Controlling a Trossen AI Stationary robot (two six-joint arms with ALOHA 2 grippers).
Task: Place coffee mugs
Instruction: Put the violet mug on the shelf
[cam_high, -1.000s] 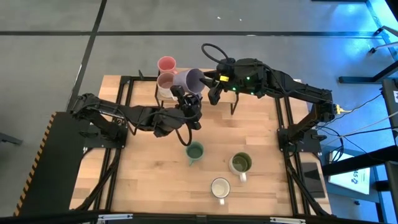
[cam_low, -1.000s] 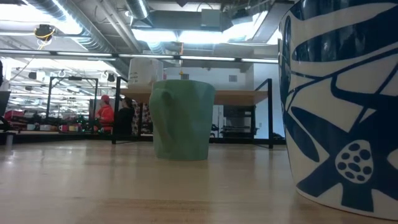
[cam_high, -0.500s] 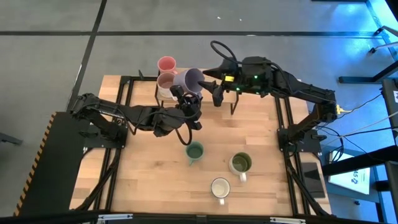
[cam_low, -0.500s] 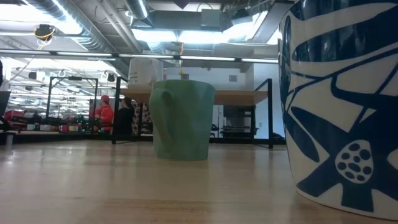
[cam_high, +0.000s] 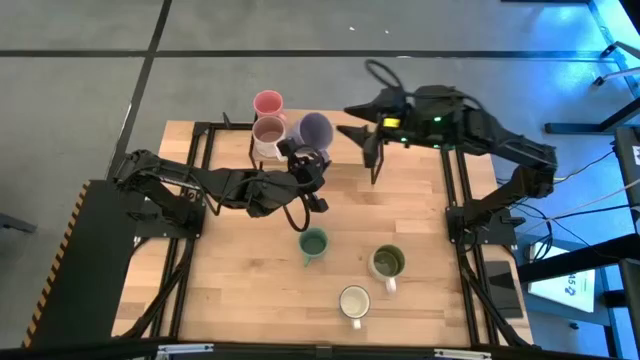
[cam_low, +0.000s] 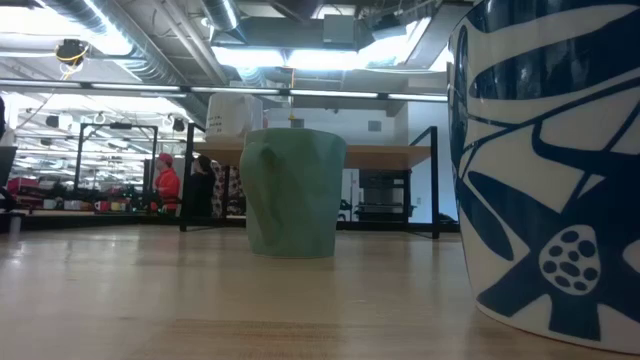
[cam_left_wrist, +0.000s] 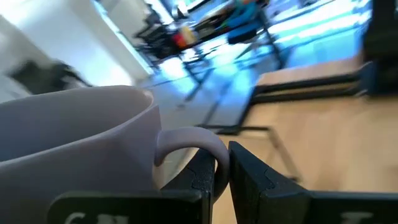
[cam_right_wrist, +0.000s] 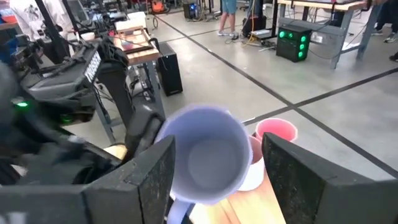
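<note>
My left gripper (cam_high: 306, 160) is shut on the lavender mug (cam_high: 315, 130), which it holds raised over the table's far middle; the left wrist view shows the mug (cam_left_wrist: 74, 143) close up. My right gripper (cam_high: 350, 120) is open and empty, to the right of that mug; in its wrist view its fingers (cam_right_wrist: 217, 168) frame the lavender mug (cam_right_wrist: 205, 152) from a distance. A pink mug (cam_high: 268, 103) and a white mug with a mauve inside (cam_high: 268, 131) sit at the far edge. The teal-green (cam_high: 313, 242), olive-green (cam_high: 387, 262) and white (cam_high: 353, 300) mugs stand upright on the table. My left gripper pinches the lavender mug's handle (cam_left_wrist: 208, 144) between its two fingers, which come at it from the table's near side. The mug is lifted clear of the table, mouth up, with its body on the far side of the fingers.
A black rack frame (cam_high: 375, 165) stands at the far edge by the raised mug. In the low view the teal-green mug (cam_low: 292, 192) stands mid-table, and a white mug with a blue pattern (cam_low: 550, 170) fills the right. People (cam_low: 165, 185) are in the room behind.
My right gripper has drawn back from the lavender mug toward the table's right and far edge. The lavender mug, tipped toward the right gripper a second ago, now sits with its mouth up in my left gripper.
</note>
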